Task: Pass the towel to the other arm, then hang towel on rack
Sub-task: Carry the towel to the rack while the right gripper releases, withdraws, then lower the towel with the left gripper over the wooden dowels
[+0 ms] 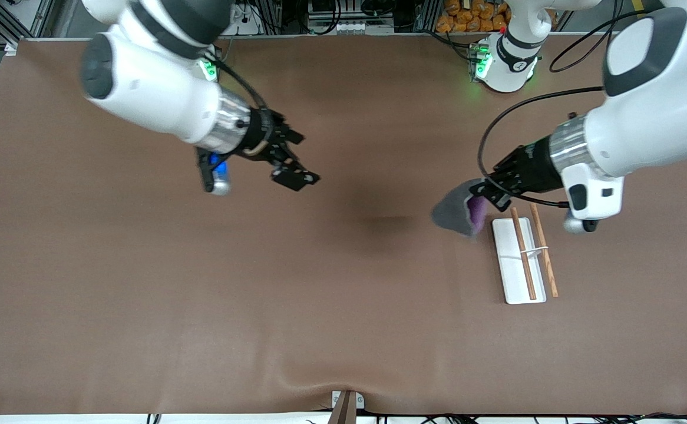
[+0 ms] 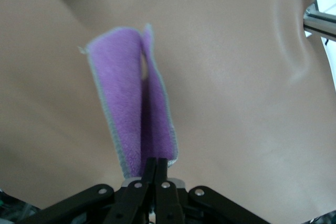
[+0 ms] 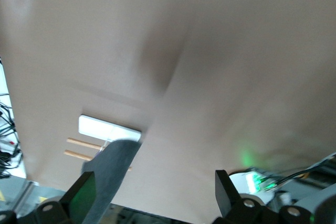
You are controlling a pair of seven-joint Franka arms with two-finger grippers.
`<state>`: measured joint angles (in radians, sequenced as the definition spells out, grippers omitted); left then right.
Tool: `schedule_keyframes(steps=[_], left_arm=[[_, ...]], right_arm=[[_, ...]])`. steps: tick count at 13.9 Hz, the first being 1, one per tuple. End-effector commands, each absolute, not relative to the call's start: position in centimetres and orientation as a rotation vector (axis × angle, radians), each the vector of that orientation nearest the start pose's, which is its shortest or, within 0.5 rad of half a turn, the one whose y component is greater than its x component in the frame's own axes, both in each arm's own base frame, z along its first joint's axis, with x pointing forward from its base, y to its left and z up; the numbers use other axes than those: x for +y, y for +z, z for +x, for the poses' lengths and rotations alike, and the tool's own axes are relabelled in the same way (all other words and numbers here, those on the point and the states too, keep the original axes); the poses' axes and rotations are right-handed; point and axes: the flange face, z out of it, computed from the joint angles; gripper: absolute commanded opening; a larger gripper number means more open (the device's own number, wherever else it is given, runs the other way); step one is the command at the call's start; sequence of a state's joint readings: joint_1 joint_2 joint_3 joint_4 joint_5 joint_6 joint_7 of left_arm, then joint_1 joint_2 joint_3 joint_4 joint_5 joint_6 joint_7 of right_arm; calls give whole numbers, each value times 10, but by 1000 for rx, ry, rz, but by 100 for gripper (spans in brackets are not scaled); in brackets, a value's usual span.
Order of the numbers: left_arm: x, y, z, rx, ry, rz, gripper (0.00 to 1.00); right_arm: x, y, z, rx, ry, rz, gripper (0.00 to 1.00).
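Note:
The towel (image 1: 454, 212), dark grey outside and purple inside, hangs folded from my left gripper (image 1: 486, 196), which is shut on its edge. It hangs over the brown table, just beside the end of the rack (image 1: 511, 262) that lies toward the arm bases. The rack is a white flat base with two brown rods (image 1: 523, 253) above it. In the left wrist view the towel's (image 2: 131, 93) purple side hangs from the shut left gripper (image 2: 156, 163). My right gripper (image 1: 302, 158) is open and holds nothing, over the table's middle toward the right arm's end. The right wrist view shows the right gripper (image 3: 155, 192), the towel (image 3: 113, 169) and the rack (image 3: 107, 128).
The table wears a brown cover (image 1: 261, 282) with a dark shadow at its middle. Both arm bases stand along the back edge, with cables and orange items (image 1: 473, 15) there. A small bracket (image 1: 346, 406) sits at the front edge.

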<state>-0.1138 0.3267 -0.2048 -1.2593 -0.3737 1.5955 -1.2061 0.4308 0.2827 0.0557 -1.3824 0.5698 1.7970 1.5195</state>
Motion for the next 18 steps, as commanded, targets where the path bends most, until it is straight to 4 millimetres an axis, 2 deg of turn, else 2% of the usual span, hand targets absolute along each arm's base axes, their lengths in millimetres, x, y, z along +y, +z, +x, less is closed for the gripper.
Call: schedule_keyframes(steps=[1, 5, 9, 11, 15, 18], left_arm=[[-213, 593, 612, -1379, 516, -3165, 0], [-201, 592, 615, -1249, 496, -3232, 0], [-162, 589, 620, -1124, 522, -3282, 0], [-142, 587, 621, -1026, 537, -3314, 0], [-103, 588, 628, -917, 527, -3421, 0], [-92, 585, 630, -746, 498, -3493, 0]], right_arm=[[302, 591, 562, 1315, 562, -2380, 100], [229, 599, 559, 1078, 545, -2612, 100], [190, 596, 540, 694, 471, -3015, 100], [168, 592, 540, 575, 525, -3049, 100], [126, 591, 545, 330, 499, -3119, 100], [74, 591, 556, 149, 478, -3114, 100]])
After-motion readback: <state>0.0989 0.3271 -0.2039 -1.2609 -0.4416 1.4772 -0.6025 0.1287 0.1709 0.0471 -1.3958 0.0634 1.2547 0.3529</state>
